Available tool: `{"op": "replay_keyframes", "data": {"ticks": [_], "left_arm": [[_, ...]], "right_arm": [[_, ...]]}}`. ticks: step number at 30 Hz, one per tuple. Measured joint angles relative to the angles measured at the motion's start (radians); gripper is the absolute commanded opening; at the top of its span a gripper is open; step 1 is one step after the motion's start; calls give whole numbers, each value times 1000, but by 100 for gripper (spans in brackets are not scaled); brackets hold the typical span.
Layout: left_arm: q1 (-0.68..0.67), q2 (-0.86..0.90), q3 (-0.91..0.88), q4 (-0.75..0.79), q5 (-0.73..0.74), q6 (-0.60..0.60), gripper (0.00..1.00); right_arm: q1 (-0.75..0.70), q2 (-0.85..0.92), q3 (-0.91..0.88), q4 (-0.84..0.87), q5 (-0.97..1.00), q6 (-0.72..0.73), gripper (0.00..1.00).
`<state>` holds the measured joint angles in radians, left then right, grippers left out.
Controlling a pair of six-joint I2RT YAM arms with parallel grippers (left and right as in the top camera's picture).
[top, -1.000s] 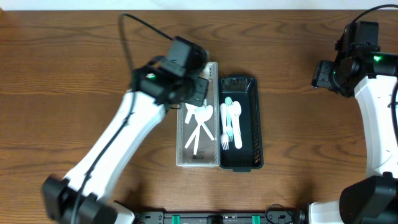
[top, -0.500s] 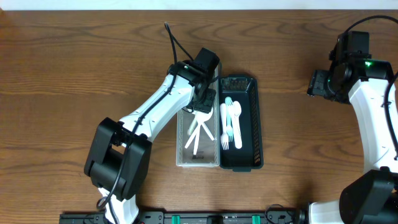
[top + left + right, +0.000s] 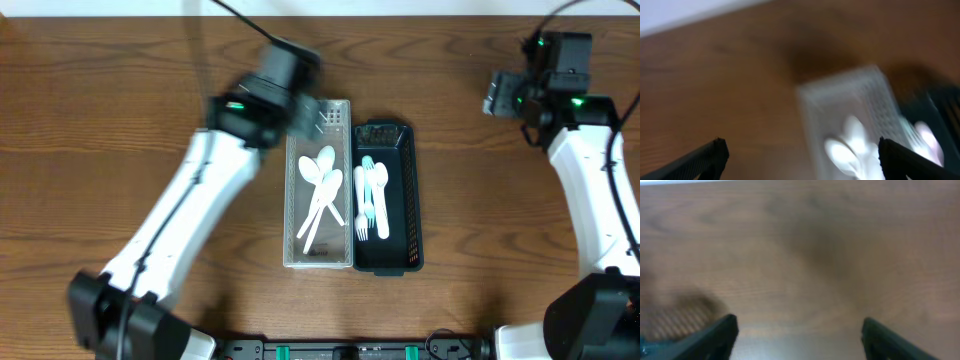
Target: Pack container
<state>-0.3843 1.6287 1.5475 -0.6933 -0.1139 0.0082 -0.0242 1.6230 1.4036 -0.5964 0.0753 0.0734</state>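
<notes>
Overhead view: a clear tray [image 3: 318, 255] and a black tray [image 3: 392, 255] lie side by side, long walls touching, mid-table [image 3: 470, 200].
Contents: white spoons [image 3: 320, 190] lie in the clear tray, bowls toward its far end. White forks and spoons, plus one teal piece, lie in the black tray.
Left gripper [image 3: 801, 147]: fingers spread wide with nothing between them. The left wrist view is blurred.
Right gripper [image 3: 800, 322]: fingers likewise wide and empty, over bare wood.
Tray relative to left gripper: the clear tray's far end lies below and ahead, offset toward the right finger. The spoon bowls lie just inside that finger.
Tray relative to right gripper: well apart, with both trays off toward its left.
Step in hand (judged): cutlery handling at the clear tray. Whether a pick or a retreat is under way cannot be told.
Procedure (advised): centre the fingers over the tray, descend vertically and keep clear of the tray walls. Grip one handle crosswise, away from the overlapping bowls.
</notes>
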Motion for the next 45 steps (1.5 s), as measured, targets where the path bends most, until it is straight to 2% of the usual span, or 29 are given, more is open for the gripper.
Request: {"op": "replay_keyframes", "data": {"ticks": [7,11,15,17,21,26,30,33,40,45], "left_arm": [[262,44,9,175,-42,4,98],[361,85,8,151,-44,27,98],[425,80,-8,74,-49,31,98],[439,62,-39,80,-47,22,98],[440,-36,-160,138,-41,14,98],[439,-254,-362,254,-32,-9,98],[419,-476,-565,388,-26,-7,98],[383,-671,-736,452,-23,16,98],[335,-1130,-1064,459,-21,53,98],[335,-1342,-1147,401,-21,57,98]], "right_arm": [[80,103,0,205,-9,-92,99],[85,137,0,235,-13,-137,99],[77,132,0,169,-8,-147,99],[69,130,-1,134,-3,-147,99],[49,79,-59,172,8,-147,99],[47,-126,-237,254,11,-147,99],[47,-324,-428,358,12,-147,99],[47,-478,-570,369,12,-147,99],[70,-874,-839,254,11,-151,99],[85,-1137,-959,65,12,-155,99]]}}
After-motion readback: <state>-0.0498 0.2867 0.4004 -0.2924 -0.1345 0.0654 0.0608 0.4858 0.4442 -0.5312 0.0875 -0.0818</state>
